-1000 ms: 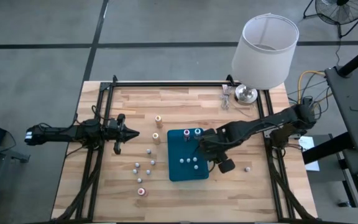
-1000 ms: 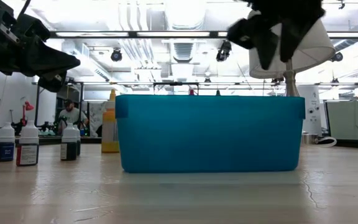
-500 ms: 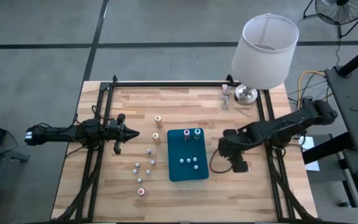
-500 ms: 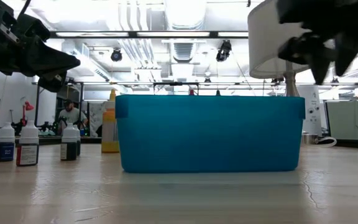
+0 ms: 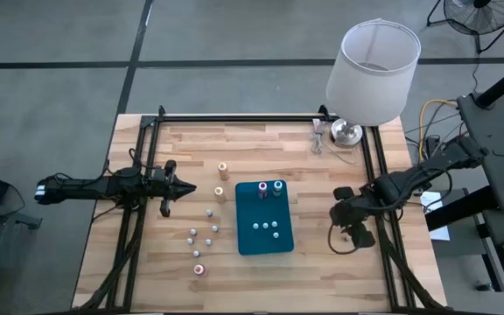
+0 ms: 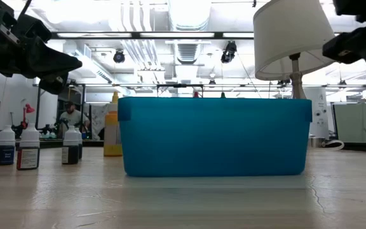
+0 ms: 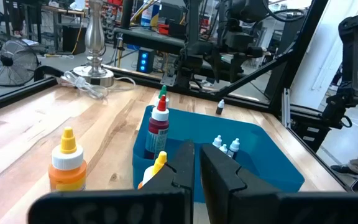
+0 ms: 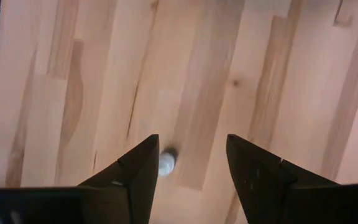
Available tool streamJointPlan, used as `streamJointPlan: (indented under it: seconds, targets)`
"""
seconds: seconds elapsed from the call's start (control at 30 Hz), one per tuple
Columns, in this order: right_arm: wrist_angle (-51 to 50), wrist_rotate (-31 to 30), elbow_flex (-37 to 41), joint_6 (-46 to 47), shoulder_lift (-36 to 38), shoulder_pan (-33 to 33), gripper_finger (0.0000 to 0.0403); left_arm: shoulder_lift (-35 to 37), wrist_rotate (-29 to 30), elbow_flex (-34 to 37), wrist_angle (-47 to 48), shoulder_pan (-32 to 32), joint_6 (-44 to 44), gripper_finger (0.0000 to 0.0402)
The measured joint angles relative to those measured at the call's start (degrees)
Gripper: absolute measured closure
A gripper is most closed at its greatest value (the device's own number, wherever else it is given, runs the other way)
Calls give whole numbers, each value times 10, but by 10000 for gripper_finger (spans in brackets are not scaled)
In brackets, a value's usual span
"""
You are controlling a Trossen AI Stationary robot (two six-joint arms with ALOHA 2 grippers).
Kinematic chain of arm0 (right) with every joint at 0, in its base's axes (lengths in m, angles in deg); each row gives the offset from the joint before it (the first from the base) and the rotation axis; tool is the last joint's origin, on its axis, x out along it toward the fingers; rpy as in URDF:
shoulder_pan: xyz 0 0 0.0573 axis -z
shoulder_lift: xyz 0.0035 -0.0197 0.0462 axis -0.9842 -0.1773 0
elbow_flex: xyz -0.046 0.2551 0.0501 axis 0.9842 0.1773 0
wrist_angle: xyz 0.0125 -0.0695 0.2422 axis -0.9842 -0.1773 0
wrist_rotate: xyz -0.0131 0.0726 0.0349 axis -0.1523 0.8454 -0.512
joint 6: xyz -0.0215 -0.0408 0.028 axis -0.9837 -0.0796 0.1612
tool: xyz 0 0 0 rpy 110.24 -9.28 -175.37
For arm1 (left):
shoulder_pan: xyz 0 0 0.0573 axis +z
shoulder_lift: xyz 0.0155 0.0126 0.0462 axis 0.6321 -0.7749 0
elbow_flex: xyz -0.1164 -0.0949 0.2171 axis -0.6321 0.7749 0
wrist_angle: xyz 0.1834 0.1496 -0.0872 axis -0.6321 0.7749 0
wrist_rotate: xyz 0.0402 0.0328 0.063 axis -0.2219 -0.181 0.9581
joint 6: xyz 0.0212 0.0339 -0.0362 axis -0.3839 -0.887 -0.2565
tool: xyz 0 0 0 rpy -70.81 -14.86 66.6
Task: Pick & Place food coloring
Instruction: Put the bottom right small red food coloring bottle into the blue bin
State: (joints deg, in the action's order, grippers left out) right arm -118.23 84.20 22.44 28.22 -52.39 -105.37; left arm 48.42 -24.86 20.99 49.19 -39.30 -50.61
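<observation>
High view, teal tray (image 5: 284, 242) w/ several food coloring bottles (image 5: 269, 228) inside

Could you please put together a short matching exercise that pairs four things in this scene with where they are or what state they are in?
Things:
1. left gripper
2. right gripper
3. lamp
4. teal tray

Places or states:
A. standing at a table corner on the right arm's side
B. open, above a small whitish bottle on bare wood
C. shut, on the table's left side
D. mid-table, with several bottles inside

Pairs: 1-C, 2-B, 3-A, 4-D
</observation>
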Motion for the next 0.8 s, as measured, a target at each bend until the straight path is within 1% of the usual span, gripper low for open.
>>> streamJointPlan:
  seconds: [0.13,0.23,0.53,0.8]
  targets:
    - [-26,0,2,4,4,-19,210,0,0,0,0,0,0,402]
    - [-29,0,2,4,4,-38,204,0,0,0,0,0,0,402]
    - [-33,-1,7,6,4,-97,204,0,0,0,0,0,0,402]
    - [-11,-2,43,51,2,-124,204,0,0,0,0,0,0,402]
